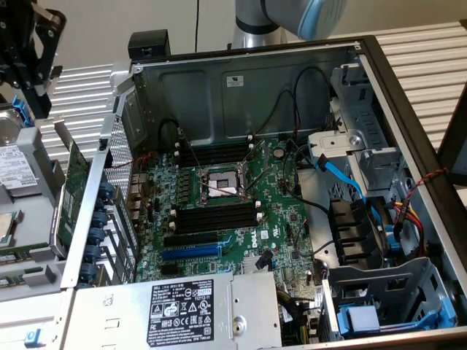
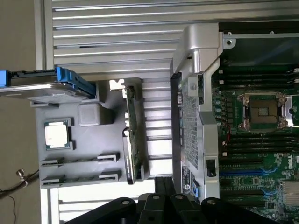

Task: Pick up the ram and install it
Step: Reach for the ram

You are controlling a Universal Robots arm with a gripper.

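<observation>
1. I'm seeing the jaws clenched on nothing, hanging over the parts tray, which is sitting just beside the computer case on the exterior view's left.
2. The ram is sitting on edge in the tray's bracket rows, near the processor. It's untouched and not yet picked. I'm not managing to tell whether both rows are filled.
3. My read is that the brackets are keeping the stick upright so its thin top edge is facing the jaws.
4. An expansion card is standing on edge at the tray side nearest the case, and a hard drive in a blue carrier is standing on edge at the far end. Neither is the target.
5. The case is lying on its side with the panel off, so the motherboard is facing up, probably for reaching it from above.
6. The black memory slots flanking the processor socket are looking empty.
7. Some black cables are trailing over the board near the slots, so I'm flagging a snag risk.
8. The table is ribbed aluminium slats, carrying both case and tray.
9. For the room, I'm seeing a plain pale wall behind the case. Beige floor is showing beside the table, with a loose wire on it.
</observation>
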